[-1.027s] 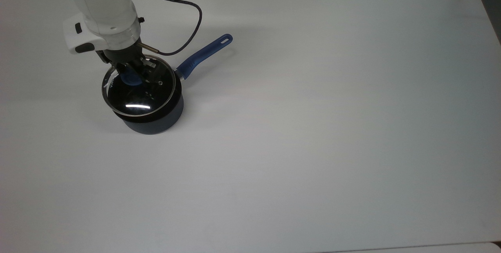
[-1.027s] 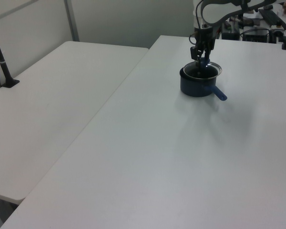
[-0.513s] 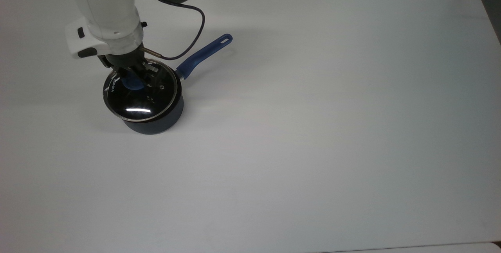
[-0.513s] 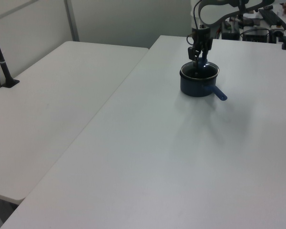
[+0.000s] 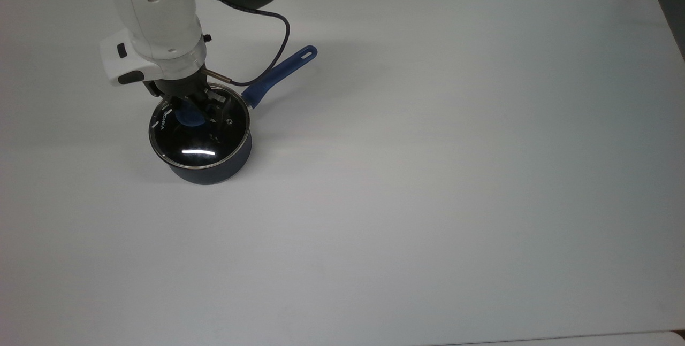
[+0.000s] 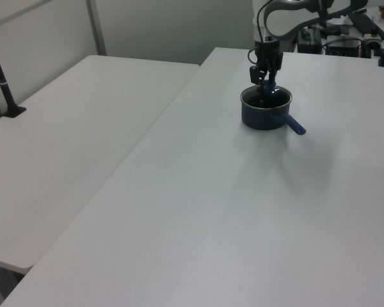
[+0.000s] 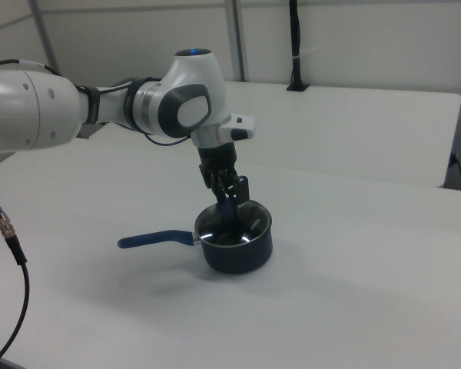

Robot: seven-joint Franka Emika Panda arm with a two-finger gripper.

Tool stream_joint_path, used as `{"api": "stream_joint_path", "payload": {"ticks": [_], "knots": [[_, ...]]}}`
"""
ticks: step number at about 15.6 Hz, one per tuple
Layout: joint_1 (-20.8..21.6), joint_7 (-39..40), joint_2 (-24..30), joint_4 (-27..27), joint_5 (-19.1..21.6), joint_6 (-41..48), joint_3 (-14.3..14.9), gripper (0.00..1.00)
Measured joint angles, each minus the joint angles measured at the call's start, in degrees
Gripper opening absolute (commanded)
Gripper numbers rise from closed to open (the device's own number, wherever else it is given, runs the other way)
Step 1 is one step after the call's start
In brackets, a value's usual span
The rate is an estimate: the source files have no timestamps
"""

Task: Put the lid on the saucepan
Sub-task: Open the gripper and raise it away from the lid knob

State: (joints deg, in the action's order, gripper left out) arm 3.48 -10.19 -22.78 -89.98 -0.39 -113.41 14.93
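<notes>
1 claw stands directly above the lid, its fingers closed on the lid's blue knob; you see the lid seated on the saucepan on the tabletop.

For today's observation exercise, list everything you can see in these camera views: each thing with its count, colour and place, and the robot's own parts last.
Round clear glass lid with a metal rim: one, blue knob at centre, lying on the pan's mouth, near the top view's upper left.
Small round saucepan with a dark blue-grey wall: one, standing on the table; its long blue handle points to the top view's upper right.
White table: one, under the pan.
Second white table: one, at the left view's left.
Black post: one, on that second table.
Dark cable: one, looping from the arm above the pan handle.
White robot arm: one, reaching over the pan.
Gripper: one, black, at the lid's knob.
</notes>
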Motion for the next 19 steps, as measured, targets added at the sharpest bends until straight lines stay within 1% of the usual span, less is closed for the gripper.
{"api": "stream_joint_path", "payload": {"ticks": [1, 2, 3, 4, 10, 12, 14, 16, 18, 19], "knots": [[0.0, 0.0, 0.0, 0.0, 0.0, 0.0, 0.0, 0.6], [0.0, 0.0, 0.0, 0.0, 0.0, 0.0, 0.0, 0.77], [0.0, 0.1, 0.0, 0.0, 0.0, 0.0, 0.0, 0.9], [0.0, 0.1, 0.0, 0.0, 0.0, 0.0, 0.0, 1.0], [0.4, 0.1, -0.6, 0.1, 0.0, 0.0, 0.0, 1.0], [0.4, 0.1, 0.0, 1.1, 0.0, 0.0, 0.0, 1.0], [1.2, 1.7, 1.9, 1.3, 0.0, 1.8, 0.0, 1.0], [3.0, 3.4, 4.7, 1.2, 0.0, 6.7, -0.2, 1.0], [4.2, 4.7, 7.7, 0.7, -0.6, 10.9, -1.1, 1.0], [4.4, 5.2, 9.1, 0.1, -1.6, 12.3, -2.0, 1.0]]}}
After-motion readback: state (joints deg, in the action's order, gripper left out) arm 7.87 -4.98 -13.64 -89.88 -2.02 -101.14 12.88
